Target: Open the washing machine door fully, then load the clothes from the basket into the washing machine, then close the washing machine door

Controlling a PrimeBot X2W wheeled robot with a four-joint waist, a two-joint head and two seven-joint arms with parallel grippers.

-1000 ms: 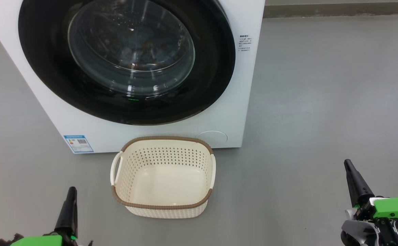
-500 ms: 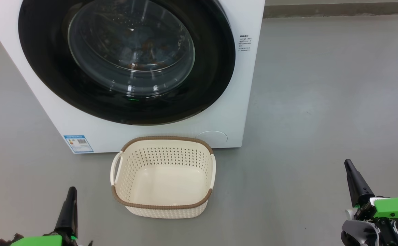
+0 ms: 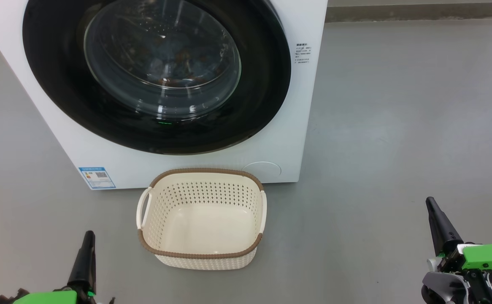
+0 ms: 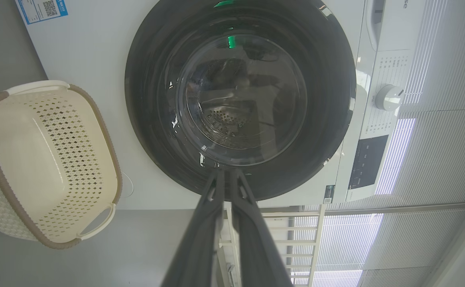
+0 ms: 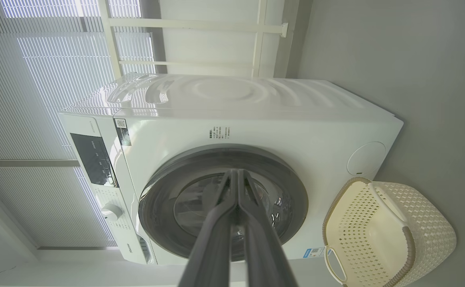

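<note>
Moved: nothing that I can see since a second ago; my two tools, the basket and the door lie as they did.
Left tool: my left tool [image 3: 89, 234] hangs at the near left above the plain grey floor [image 3: 398, 126], its two long dark fingers pressed together with nothing between them.
Right tool: my right tool [image 3: 430, 202] hangs at the near right, its fingers together as well and empty, well apart from the basket.
Machine: the big white front-loading washing machine [image 3: 102, 152] stands at the far left, with a small blue label [image 3: 97, 177] low on its front.
Door: the large round glossy black door [image 3: 263, 84] with its domed clear glass centre lies flat against the machine's front, closed.
Clothes: no clothes can be made out behind the glass, only the dark drum with its holes and reflections.
Basket: the small cream-white perforated plastic basket [image 3: 206, 171] with a brown woven-look rim stands on the floor just in front of the machine, between my tools, its pale bottom in plain sight.
</note>
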